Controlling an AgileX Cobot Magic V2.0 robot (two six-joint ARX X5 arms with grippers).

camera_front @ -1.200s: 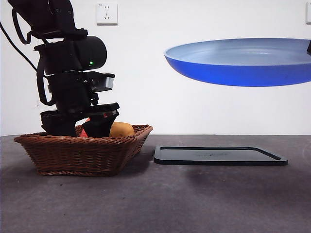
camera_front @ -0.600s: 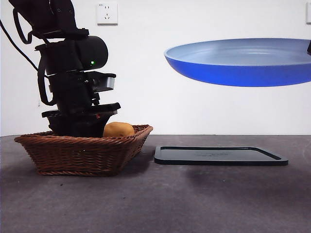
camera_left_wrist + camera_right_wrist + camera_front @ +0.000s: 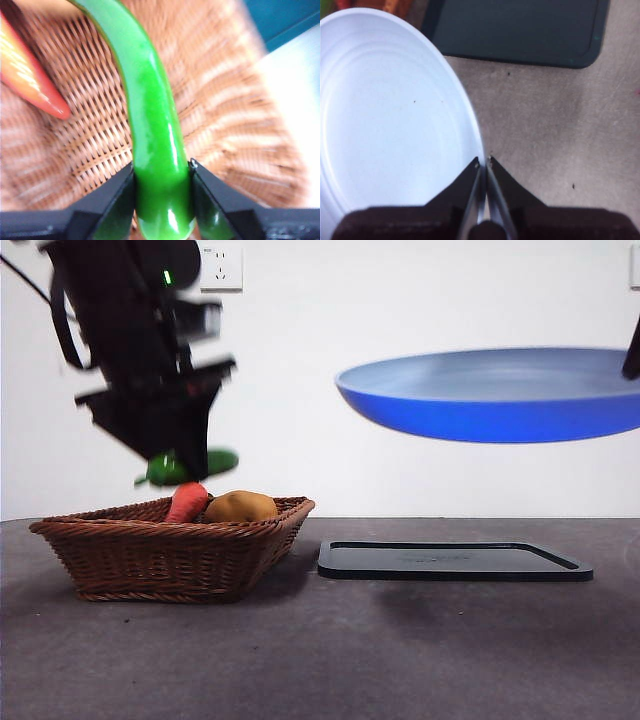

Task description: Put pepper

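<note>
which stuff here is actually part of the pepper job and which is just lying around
In the job:
- pepper, clamped in the left gripper above the basket
- blue plate, held in the air by its rim in the right gripper

Just lying about:
- carrot and potato in the wicker basket
- black tray on the table

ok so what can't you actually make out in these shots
- Front view: the left gripper is motion-blurred and covers the middle of the pepper.
- Front view: the blue plate is cut off by the right edge, hiding the right gripper.
- Left wrist view: the carrot is blurred and cropped.
</note>
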